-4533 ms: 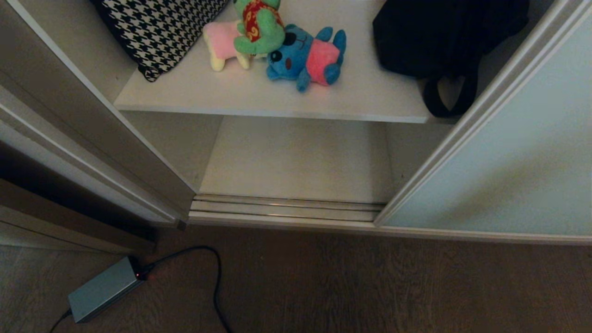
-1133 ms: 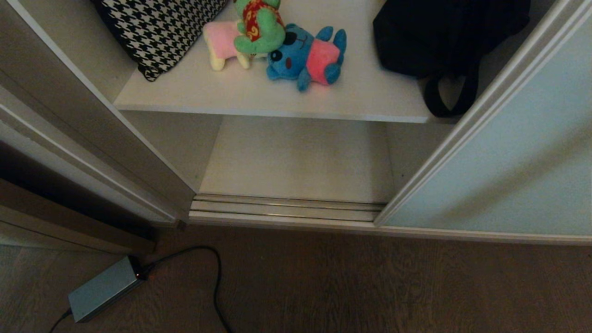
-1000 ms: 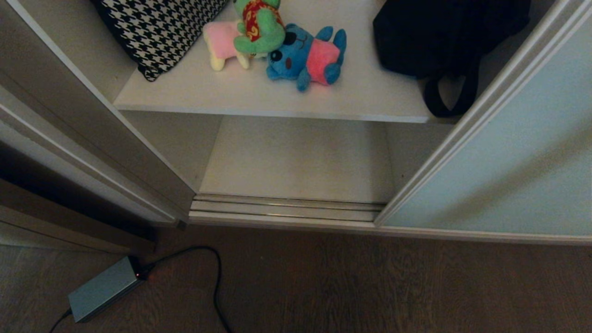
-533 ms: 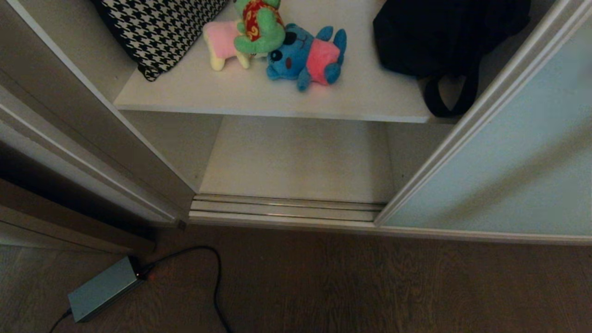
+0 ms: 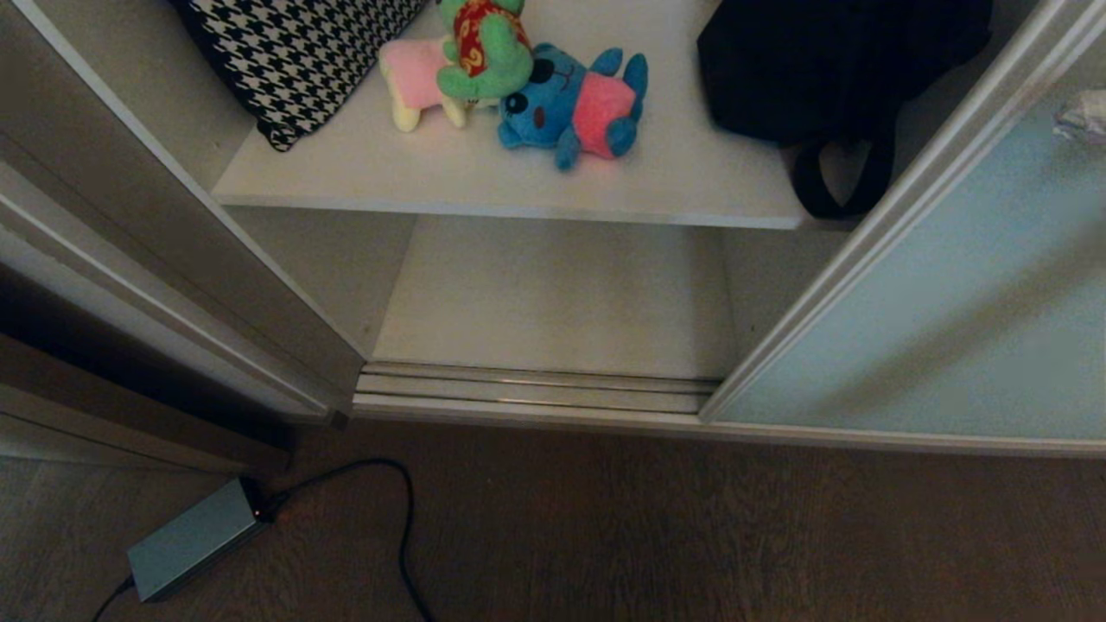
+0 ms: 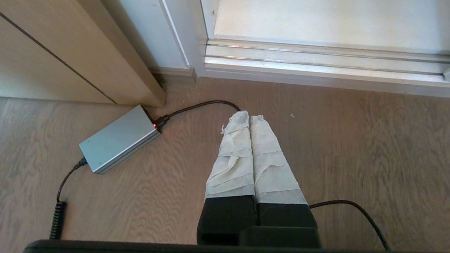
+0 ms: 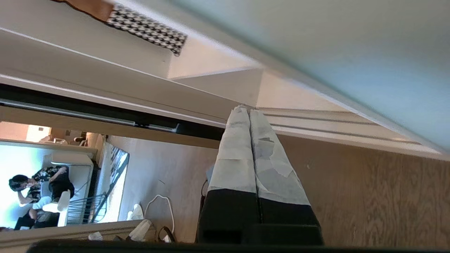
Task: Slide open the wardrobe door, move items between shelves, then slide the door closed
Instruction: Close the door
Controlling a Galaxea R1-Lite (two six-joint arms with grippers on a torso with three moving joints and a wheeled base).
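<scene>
Head view: the sliding wardrobe door (image 5: 950, 302) stands at the right, the wardrobe open. On the upper shelf (image 5: 432, 177) lie the blue plush (image 5: 570, 108) and the pale yellow plush (image 5: 415, 82); the lower shelf (image 5: 562, 298) lies beneath.
Left wrist view: the left gripper (image 6: 249, 117), pressed together, hangs above the floor (image 6: 351, 147).
Right wrist view: the right gripper (image 7: 248, 111), pressed together, is near the door

My left gripper (image 6: 249, 117) hangs low, pointing down, fingers pressed together. My right gripper (image 7: 249, 111) is raised at my right side, fingers closed, empty.
</scene>
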